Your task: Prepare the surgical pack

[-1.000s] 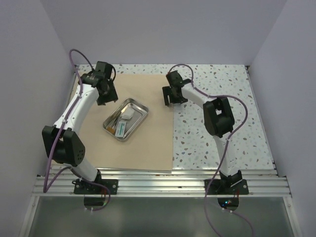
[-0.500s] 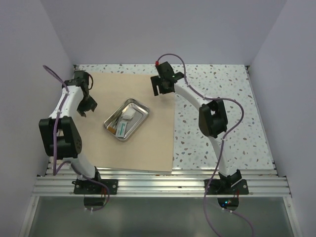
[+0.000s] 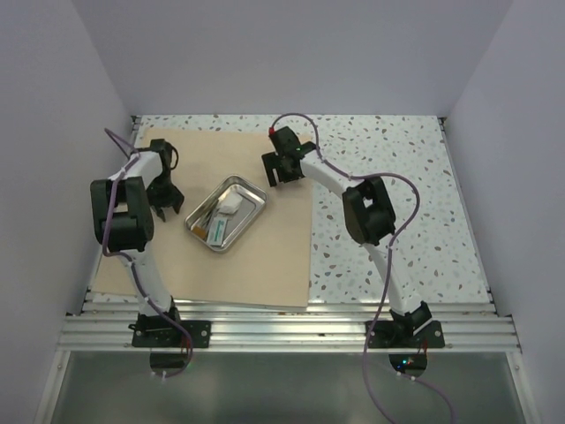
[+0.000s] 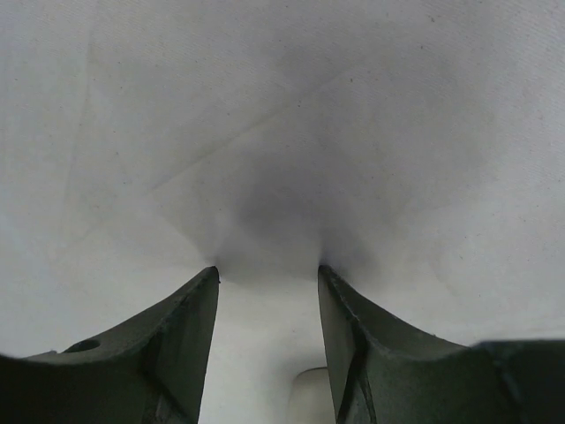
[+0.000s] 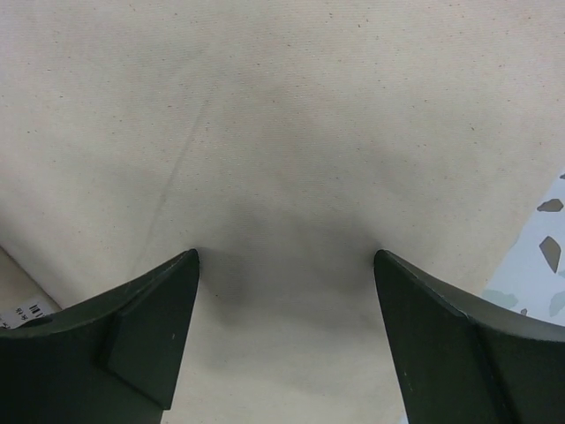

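Currently my left gripper (image 4: 267, 274) is spread open and empty over the sheet (image 3: 256, 265), just left of the tray (image 3: 226, 212). My right gripper (image 5: 284, 256), also open and empty, hangs near the sheet's far right corner. The tray rests on the flat sheet, near its middle.

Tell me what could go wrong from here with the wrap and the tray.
1. The left gripper and right gripper are open, low over the flat wrap. A pinch on flat cloth may slip or grab nothing.
2. The tray sits loose on the wrap. Tugging the cloth could drag or tip it and spill what it holds.
3. The left gripper is close beside the tray and might knock it.
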Robot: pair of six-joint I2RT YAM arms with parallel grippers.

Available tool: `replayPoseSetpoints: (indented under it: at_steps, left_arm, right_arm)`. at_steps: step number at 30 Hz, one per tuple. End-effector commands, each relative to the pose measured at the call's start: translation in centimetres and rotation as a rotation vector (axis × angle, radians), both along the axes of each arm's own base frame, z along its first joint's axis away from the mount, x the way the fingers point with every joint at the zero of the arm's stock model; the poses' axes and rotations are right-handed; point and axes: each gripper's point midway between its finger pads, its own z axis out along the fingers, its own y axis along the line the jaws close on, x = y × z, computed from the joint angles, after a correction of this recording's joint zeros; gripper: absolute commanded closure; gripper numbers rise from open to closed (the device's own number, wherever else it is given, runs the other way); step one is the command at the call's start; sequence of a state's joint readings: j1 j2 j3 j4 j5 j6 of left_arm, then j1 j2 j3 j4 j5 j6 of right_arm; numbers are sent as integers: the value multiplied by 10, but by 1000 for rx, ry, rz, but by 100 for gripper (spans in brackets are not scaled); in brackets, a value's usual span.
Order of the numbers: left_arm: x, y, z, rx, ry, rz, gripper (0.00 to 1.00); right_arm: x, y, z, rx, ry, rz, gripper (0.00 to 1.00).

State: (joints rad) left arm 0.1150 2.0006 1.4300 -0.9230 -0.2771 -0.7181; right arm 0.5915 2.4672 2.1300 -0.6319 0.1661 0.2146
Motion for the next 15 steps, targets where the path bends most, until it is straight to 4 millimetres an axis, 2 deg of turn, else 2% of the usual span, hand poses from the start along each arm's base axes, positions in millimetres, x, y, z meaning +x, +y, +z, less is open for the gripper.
replayPoseSetpoints:
  at_steps: [1,4,10,12,14,15]
  left_arm:
    - [16,-16,-10,-31,18,-57,47]
    - [22,-29,-19,-37,50,-114,47]
    - [44,-53,-26,-97,20,-185,47]
    - [55,-75,-27,-122,4,-255,47]
    - [66,-87,-27,-141,-12,-299,47]
    - [69,-97,-26,-150,-17,-325,47]
  right_arm:
    - [-30,-48,-42,-148,140,-57,16]
    - [-44,-75,-53,-222,183,-99,16]
    - [-74,-122,-59,-316,242,-169,16]
    - [-86,-139,-58,-323,267,-210,15]
    - [-98,-160,-61,-348,299,-245,15]
    - [-99,-165,-55,-342,293,-263,15]
